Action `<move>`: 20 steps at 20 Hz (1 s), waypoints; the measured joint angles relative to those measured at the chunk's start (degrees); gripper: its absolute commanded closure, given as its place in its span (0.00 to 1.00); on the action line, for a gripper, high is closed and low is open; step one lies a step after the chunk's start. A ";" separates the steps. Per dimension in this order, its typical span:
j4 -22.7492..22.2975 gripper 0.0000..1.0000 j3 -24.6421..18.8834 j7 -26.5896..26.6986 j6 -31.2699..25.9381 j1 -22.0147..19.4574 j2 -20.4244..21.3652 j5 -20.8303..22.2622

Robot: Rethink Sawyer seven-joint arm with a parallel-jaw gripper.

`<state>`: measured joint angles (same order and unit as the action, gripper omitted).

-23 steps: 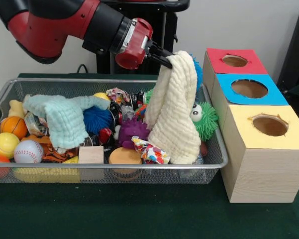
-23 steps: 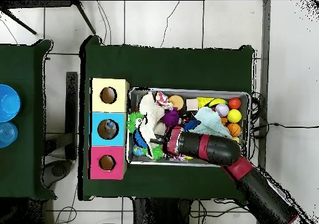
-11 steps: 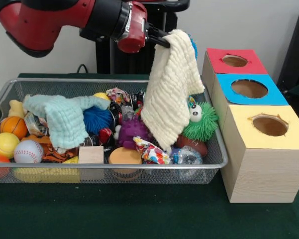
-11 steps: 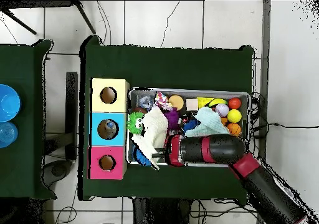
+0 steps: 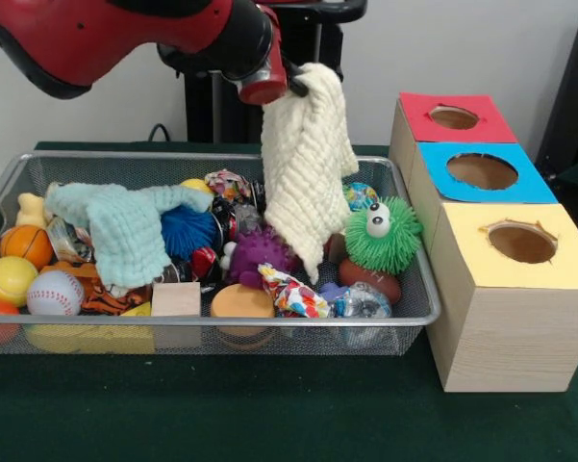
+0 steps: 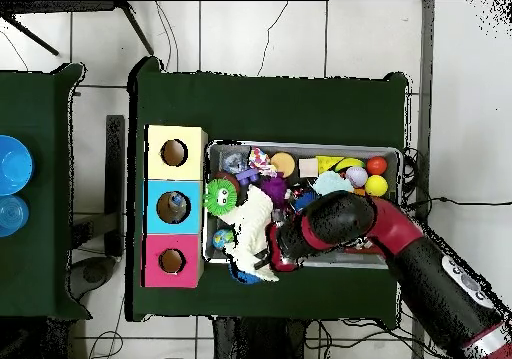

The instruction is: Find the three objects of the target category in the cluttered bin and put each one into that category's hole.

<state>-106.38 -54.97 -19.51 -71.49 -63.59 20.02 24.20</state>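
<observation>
Grip: the gripper pinched the cream cloth by its top corner, so the cloth hung free in long folds.
Cloth: lifted above the bin, its lower edge nearly clear of the toys, toward the bin's right end near the boxes.
Boxes: red far, blue in the middle, yellow near, each with one round hole on top; which hole takes cloths I could not tell.
Texture: cloth soft, ribbed and limp; mint cloth of like weave lay draped over the left toys.
Bin: wire mesh, see-through, packed tight.
Neighbours: spiky green toy, purple spiky toy.
</observation>
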 measured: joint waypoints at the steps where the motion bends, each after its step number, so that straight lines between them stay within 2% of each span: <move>1: 0.22 1.00 0.17 0.00 0.01 0.47 0.38 0.59; 2: 1.26 1.00 1.07 0.00 0.67 2.73 2.16 3.60; 4: 1.81 1.00 1.57 0.00 1.46 3.92 3.08 5.21; 5: 2.51 1.00 2.40 0.00 3.44 5.66 4.43 7.56; 7: 2.72 1.00 2.71 0.00 4.38 6.26 4.89 8.34; 13: 4.06 1.00 5.63 0.00 12.58 9.35 7.35 11.91; 20: 5.63 1.00 9.19 0.00 17.26 11.17 9.08 13.94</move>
<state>-100.76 -45.77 -19.51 -54.23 -52.42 29.10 38.13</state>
